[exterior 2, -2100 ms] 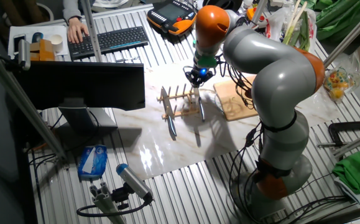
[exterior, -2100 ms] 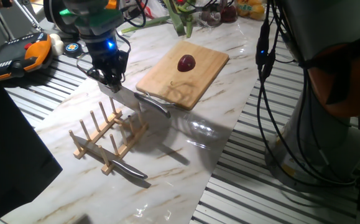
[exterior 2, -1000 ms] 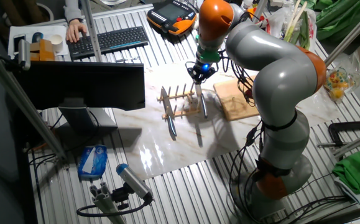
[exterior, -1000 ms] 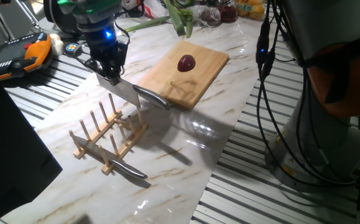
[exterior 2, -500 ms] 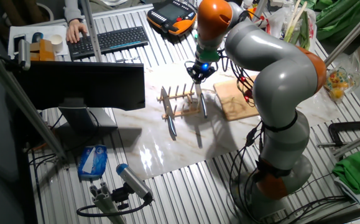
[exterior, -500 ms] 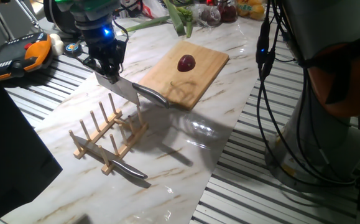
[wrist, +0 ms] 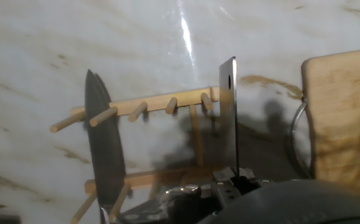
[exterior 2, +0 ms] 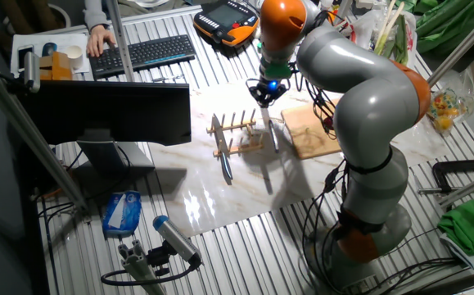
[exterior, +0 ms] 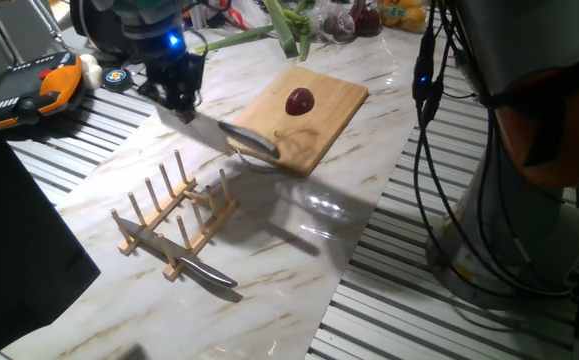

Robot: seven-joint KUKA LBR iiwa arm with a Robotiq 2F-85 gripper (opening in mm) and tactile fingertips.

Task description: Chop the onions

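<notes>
Risk: cleaver (exterior: pixel 231 139) held by blade end only, handle cantilevered out – could twist or slip in grip under cutting load. Onion (exterior: pixel 300 101) round, sits loose on cutting board (exterior: pixel 334 100) – likely to roll aside if blade lands off-centre. Swing toward board passes close to wooden rack (exterior: pixel 174 215) – pegs could snag blade.

Gripper (exterior: pixel 181 103) clenched on cleaver, fingers closed narrow, above table (exterior: pixel 299 230) between rack and board. Second knife (wrist: pixel 103 155) rests in rack, untouched.
</notes>
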